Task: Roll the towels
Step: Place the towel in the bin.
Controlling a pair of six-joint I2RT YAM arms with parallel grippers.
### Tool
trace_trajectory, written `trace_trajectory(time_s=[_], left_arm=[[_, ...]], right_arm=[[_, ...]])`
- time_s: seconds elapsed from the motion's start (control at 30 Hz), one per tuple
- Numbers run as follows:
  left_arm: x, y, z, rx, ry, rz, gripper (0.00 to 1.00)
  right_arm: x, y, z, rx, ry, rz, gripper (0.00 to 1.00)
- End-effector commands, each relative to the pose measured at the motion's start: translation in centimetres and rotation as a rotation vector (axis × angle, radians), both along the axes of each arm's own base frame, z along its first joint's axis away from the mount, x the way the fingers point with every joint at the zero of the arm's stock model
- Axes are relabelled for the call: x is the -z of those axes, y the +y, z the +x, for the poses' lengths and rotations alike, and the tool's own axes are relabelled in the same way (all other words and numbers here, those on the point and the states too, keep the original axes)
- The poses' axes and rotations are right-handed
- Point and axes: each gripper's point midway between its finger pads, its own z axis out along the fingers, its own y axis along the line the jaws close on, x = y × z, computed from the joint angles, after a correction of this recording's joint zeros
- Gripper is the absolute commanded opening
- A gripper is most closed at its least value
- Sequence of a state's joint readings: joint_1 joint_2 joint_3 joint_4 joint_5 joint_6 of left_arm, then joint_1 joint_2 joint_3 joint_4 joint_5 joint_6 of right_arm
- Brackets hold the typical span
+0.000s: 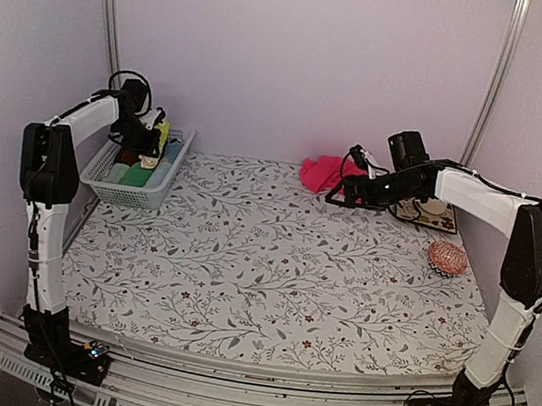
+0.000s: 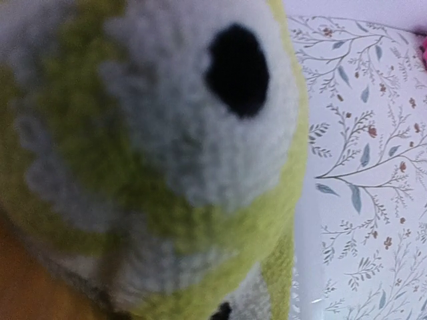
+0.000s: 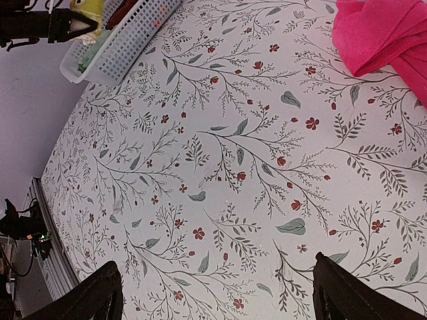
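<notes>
Hanging just over the white basket (image 1: 141, 195), at the far left of the table (image 1: 258, 292), is the left claw (image 1: 152, 136). It is nearly closed and it holds the lime-yellow towel (image 1: 164, 132). The towel hangs from the claw above the basket's back end. In the left wrist view the towel is so close that it fills most of the picture. It looks fuzzy, yellow-green with white patches and a black spot. The claw's own fingers cannot be seen there.

Inside the basket lie some rolls of cloth (image 1: 139, 176). One is dark red, one green and one blue.

To the right of the basket, the table has a cloth with leaves and small red flowers on it. That wide middle part has nothing else on it.

Well to the right of the basket, near the back edge of the table, lies the pink towel (image 1: 320, 174). It is in a loose, crumpled heap, not rolled.

The right claw (image 3: 220, 292) hangs just beside the pink towel, on the towel's right side. It is wide open and holds nothing. It does not touch the towel.

Farthest from the basket, near the right edge of the table, sits a round red-orange woven pad (image 1: 448, 257).
</notes>
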State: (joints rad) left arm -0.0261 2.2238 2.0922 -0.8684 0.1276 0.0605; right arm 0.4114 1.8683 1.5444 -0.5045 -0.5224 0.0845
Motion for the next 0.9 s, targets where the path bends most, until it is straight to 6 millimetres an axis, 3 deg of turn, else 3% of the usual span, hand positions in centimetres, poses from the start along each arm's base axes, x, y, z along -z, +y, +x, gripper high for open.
trace_trajectory(time_s=[0.0, 0.17, 0.27, 0.53, 0.73, 0.87], left_arm=[[1.0, 6.6, -0.4, -0.08, 0.056, 0.136, 0.06], [2.1, 12.0, -1.3, -0.153, 0.105, 0.249, 0.06], [2.8, 13.9, -1.7, -0.18, 0.131, 0.283, 0.06], [5.5, 13.8, -3.2, -0.147, 0.223, 0.294, 0.06], [6.9, 13.7, -3.7, -0.135, 0.26, 0.286, 0.19], [6.7, 13.2, -3.8, -0.13, 0.262, 0.26, 0.22]], right_arm=[[-0.8, -0.7, -0.6, -0.003, -0.01, -0.022, 0.99], [0.2, -1.0, -0.9, -0.008, 0.015, -0.041, 0.99], [0.8, -0.9, -1.3, -0.014, 0.032, -0.04, 0.99], [1.4, -0.9, -1.6, -0.019, 0.053, -0.04, 0.99], [1.6, -0.6, -1.5, -0.028, 0.066, -0.036, 0.99], [1.4, -0.2, -1.4, -0.037, 0.064, -0.041, 0.99]])
